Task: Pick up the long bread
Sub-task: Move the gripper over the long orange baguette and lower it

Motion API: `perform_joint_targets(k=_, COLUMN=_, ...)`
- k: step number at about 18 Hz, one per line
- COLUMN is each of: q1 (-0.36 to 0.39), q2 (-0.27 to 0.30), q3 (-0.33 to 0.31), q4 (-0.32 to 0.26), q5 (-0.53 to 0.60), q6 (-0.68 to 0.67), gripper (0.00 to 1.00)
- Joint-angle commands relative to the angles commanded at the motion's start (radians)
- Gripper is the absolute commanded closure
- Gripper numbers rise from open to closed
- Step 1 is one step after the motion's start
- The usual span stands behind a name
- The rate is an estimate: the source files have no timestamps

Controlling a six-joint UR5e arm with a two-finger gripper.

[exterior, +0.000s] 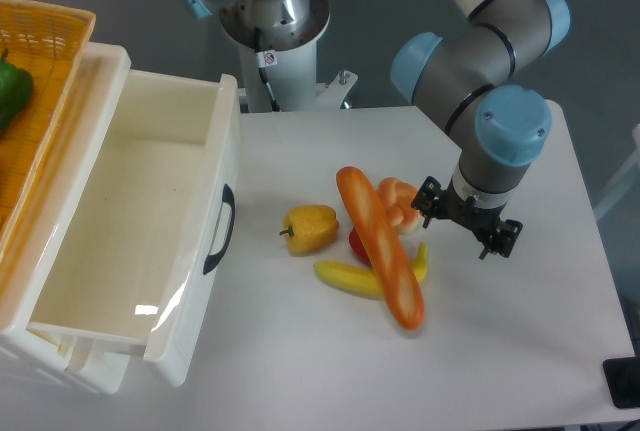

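The gripper (468, 223) hangs over the table (520, 351) to the right of the pile of food, seen from above with its two black fingers spread apart; it is open. Nothing shows in its grasp. Above it sit the arm's wrist joints, grey with blue caps (512, 123).

Just left of the gripper lies the small bread piece (398, 201), pale orange and knobbly. The long bread (380, 247) lies diagonally across the middle of the table, its upper end toward the back left and its lower end toward the front right. It rests over the banana (350, 279), which curves beneath it and pokes out on both sides. A bit of something red (357, 245) shows at the bread's left edge, mostly hidden. Left of that sits a yellow pepper (310, 228), apart from the bread.

Further left stands a white bin (215, 156) with a dark handle (222, 231) on its near side. Behind it, at the picture's left edge, is an orange basket (50, 26) holding something green (12, 91).
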Motion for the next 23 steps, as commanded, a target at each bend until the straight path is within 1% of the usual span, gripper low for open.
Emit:
perform_joint_targets(k=6, q1=-0.011, q2=0.000, q3=-0.003, q4=-0.003, q5=0.002, q6=-0.029, gripper=0.00)
perform_joint_targets(k=8, q1=-0.017, q2=0.014, q3=-0.027, q4=-0.003, q5=0.006, q6=-0.067, gripper=0.00)
perform_joint_targets(k=12, q1=-0.034, q2=0.060, q3=-0.087, q4=-0.003, q5=0.051, q6=-0.146, gripper=0.00)
perform_joint_targets(k=14, q1=-0.040, q2=0.080, q3=-0.130, q4=-0.002, q5=0.054, q6=-0.152, gripper=0.00)
perform_joint_targets(k=16, q1=-0.064, q2=0.087, q3=-0.141, q4=-0.005, q5=0.066, q6=-0.164, gripper=0.00)
perform_joint_targets(k=20, q1=-0.069, q2=0.115, q3=-0.172, q4=-0.011, q5=0.060, q6=-0.204, gripper=0.00)
perform_joint_targets(k=23, q1=-0.089, q2=0.127, q3=-0.210, q4=-0.005, q5=0.054, q6=-0.290, gripper=0.00)
